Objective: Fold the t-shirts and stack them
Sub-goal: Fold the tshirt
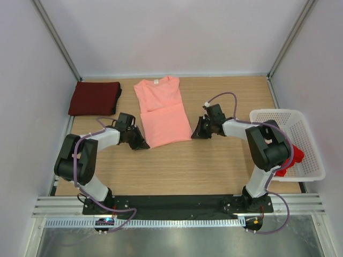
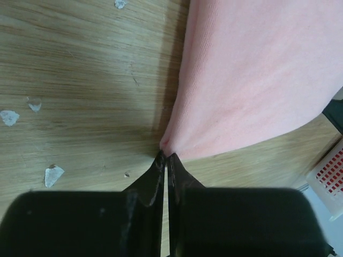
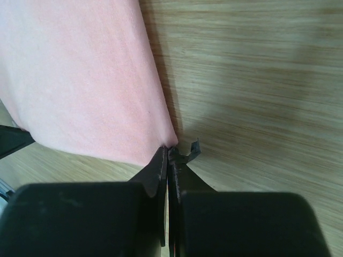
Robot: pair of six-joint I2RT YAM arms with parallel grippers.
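The salmon-pink t-shirt [image 1: 161,110] lies on the table's middle, its lower part folded up over the body. My left gripper [image 1: 143,145] is shut on its near left corner; the left wrist view shows the tips [image 2: 165,154] pinching the pink cloth [image 2: 257,69]. My right gripper [image 1: 194,135] is shut on the near right corner; the right wrist view shows the tips [image 3: 169,149] pinching the cloth [image 3: 80,75]. The dark maroon t-shirt [image 1: 95,98] lies folded at the back left. The bright red t-shirt [image 1: 295,156] sits in the basket, partly hidden by my right arm.
The white perforated basket [image 1: 278,111] stands at the table's right edge; a corner of it shows in the left wrist view [image 2: 332,176]. White walls close in the table at the back and both sides. Small white flecks [image 2: 53,174] lie on the wood.
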